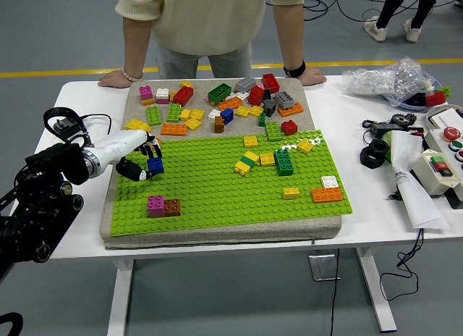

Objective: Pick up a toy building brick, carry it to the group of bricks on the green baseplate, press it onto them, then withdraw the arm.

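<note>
My left hand (147, 162) reaches in from the left over the green baseplate (224, 198). Its fingers are curled around a blue brick (155, 165), held just above the plate's left part. A magenta brick (155, 203) and a brown brick (172, 205) sit joined near the plate's front left, below the hand. Further bricks stand on the plate: a yellow and green cluster (247, 162), a dark green brick (283, 161), an orange brick (327, 195). The right arm is out of view.
Several loose bricks (217, 104) lie on the grey mat behind the baseplate. A person stands at the far side, hands (116, 78) resting on the table edge. Cables, a control box (441, 169) and a plastic bag (383, 79) crowd the right side.
</note>
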You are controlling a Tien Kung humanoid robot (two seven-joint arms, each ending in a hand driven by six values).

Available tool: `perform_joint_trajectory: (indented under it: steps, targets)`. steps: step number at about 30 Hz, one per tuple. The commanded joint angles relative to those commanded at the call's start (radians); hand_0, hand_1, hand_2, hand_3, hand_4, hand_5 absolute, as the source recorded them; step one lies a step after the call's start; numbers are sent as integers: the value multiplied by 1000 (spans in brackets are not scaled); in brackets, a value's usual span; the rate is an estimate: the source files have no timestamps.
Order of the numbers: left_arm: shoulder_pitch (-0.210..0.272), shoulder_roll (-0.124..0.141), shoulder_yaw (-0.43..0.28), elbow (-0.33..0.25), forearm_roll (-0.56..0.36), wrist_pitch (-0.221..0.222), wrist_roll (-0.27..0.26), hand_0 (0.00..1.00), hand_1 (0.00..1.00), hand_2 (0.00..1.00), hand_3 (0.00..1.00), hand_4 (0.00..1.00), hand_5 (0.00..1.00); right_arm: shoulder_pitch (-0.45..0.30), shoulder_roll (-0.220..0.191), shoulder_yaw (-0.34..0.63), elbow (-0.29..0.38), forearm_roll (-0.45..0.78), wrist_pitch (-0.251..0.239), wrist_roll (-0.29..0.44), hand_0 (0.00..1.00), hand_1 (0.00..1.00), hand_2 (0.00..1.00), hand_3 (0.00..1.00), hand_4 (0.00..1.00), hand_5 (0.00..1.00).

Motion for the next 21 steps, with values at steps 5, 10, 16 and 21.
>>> perform_joint_trajectory:
  steps: [5,10,16,21]
  targets:
    - [43,24,1,-125,-3,-18,10,581,610,499,544,575,2,-2,-1,1,0,-1,1,1,761,676,718,737,998,683]
    - [84,40,3,-220,-3,-26,22,580,605,497,537,564,2,-3,-3,1,0,-1,1,1,761,676,718,737,998,683]
    - [156,54,-7,-359,-2,-42,42,578,602,498,533,540,2,-5,-6,2,0,4,0,2,761,676,718,737,998,683]
    - [186,58,-5,-413,-1,-50,49,577,601,496,534,537,2,-5,-7,2,0,6,-1,3,761,676,718,737,998,683]
